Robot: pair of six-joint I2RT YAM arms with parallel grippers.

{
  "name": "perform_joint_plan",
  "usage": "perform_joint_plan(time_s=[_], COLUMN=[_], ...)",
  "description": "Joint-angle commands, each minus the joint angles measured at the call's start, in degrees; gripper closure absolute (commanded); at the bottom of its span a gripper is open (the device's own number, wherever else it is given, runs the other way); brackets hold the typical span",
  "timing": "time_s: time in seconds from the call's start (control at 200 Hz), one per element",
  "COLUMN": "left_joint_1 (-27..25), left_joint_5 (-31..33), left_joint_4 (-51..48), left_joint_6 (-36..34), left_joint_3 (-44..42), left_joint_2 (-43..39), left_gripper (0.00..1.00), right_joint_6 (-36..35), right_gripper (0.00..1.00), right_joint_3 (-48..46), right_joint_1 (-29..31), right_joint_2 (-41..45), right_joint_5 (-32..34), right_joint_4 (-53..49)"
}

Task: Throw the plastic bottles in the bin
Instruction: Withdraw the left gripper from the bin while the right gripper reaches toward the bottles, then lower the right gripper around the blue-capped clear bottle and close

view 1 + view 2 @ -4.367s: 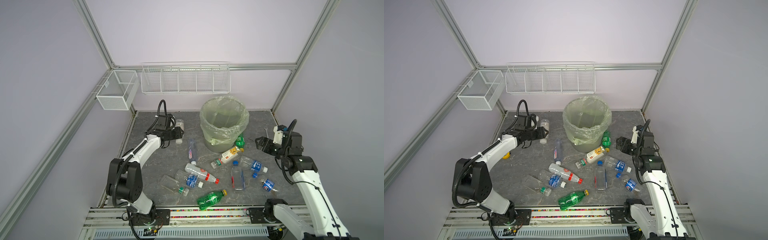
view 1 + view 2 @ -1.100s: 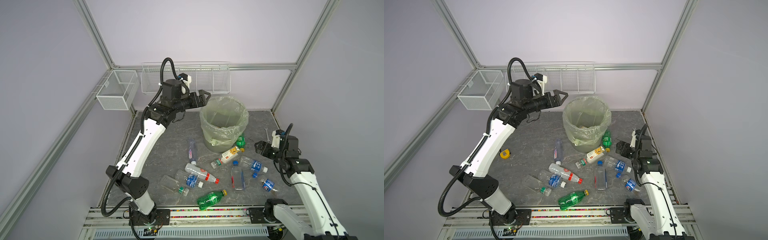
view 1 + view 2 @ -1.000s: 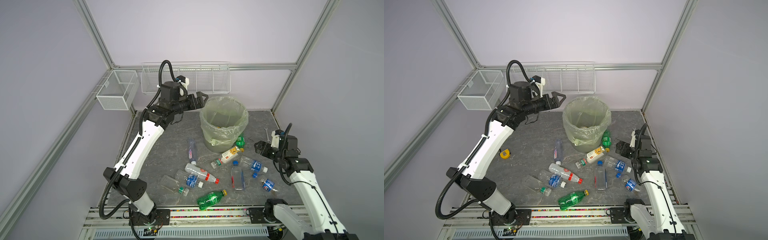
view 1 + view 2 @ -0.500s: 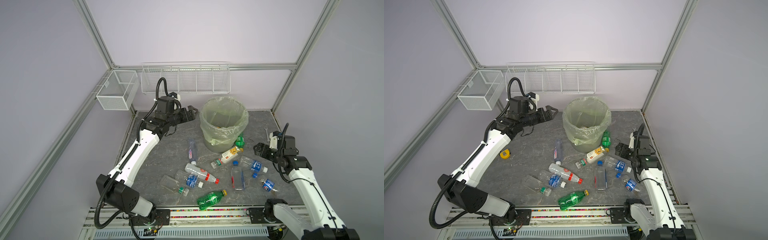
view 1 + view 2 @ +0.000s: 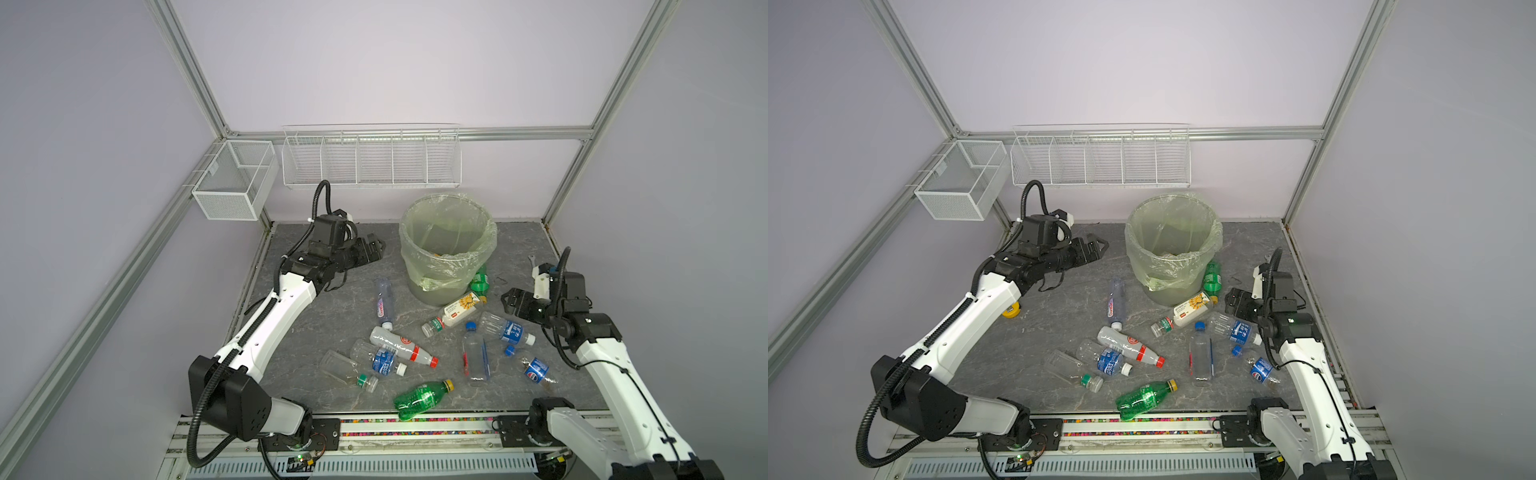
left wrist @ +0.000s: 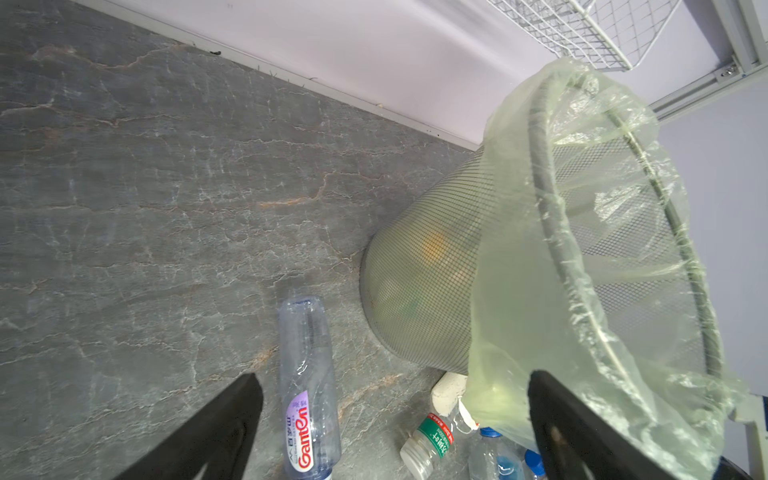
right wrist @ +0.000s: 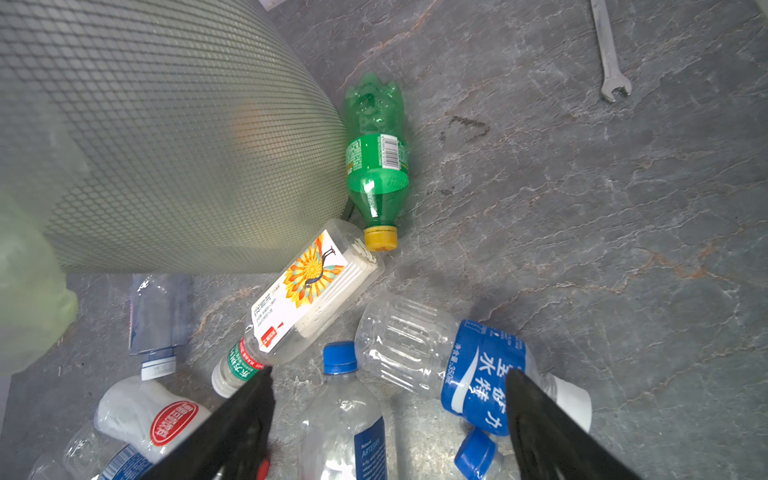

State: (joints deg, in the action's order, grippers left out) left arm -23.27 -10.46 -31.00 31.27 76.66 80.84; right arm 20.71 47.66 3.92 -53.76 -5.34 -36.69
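Left hand (image 5: 374,249) spread empty, right hand (image 5: 508,302) likewise, grey veined tabletop (image 5: 353,299) strewn with plastic bottles (image 5: 419,400), lilac walls (image 5: 395,62), aluminium frame (image 5: 519,134)

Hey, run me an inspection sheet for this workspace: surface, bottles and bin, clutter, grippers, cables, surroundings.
Surface: grey stone-look table, dry.
Job's things: about ten plastic bottles lying loose in front of the bin. One green bottle lies against its base. The bin is upright and bag-lined, with little visible inside.
Clutter: wrench on the table right of the bin; small yellow item beside the left arm.
Grippers: left gripper open, empty, raised left of the bin. Right gripper open, empty, over the bottles.
Cables: black hose looped on each arm, off the table.
Surroundings: two white wire baskets on the walls; metal frame.
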Motion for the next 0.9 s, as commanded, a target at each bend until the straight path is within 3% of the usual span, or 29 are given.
perform_joint_plan(time_s=[0.0, 0.425, 0.895], left_joint_1=[1.6, 4.6, 6.2], left_joint_5=[0.8, 0.0, 1.0], left_joint_4=[1.5, 3.2, 1.1], left_joint_6=[0.6, 0.6, -1.2], left_joint_3=[-2.1, -8.3, -12.3], left_joint_2=[-2.1, -4.0, -7.1], left_gripper=[0.01, 0.01, 0.01], right_joint_6=[2.0, 9.5, 19.9], right_gripper=[0.12, 0.12, 0.12], right_joint_3=[-0.6, -5.6, -9.3], right_joint_1=[2.3, 7.5, 27.9], right_joint_2=[0.9, 4.8, 2.4], right_joint_5=[0.8, 2.2, 12.7], right_joint_4=[-1.5, -4.1, -4.9])
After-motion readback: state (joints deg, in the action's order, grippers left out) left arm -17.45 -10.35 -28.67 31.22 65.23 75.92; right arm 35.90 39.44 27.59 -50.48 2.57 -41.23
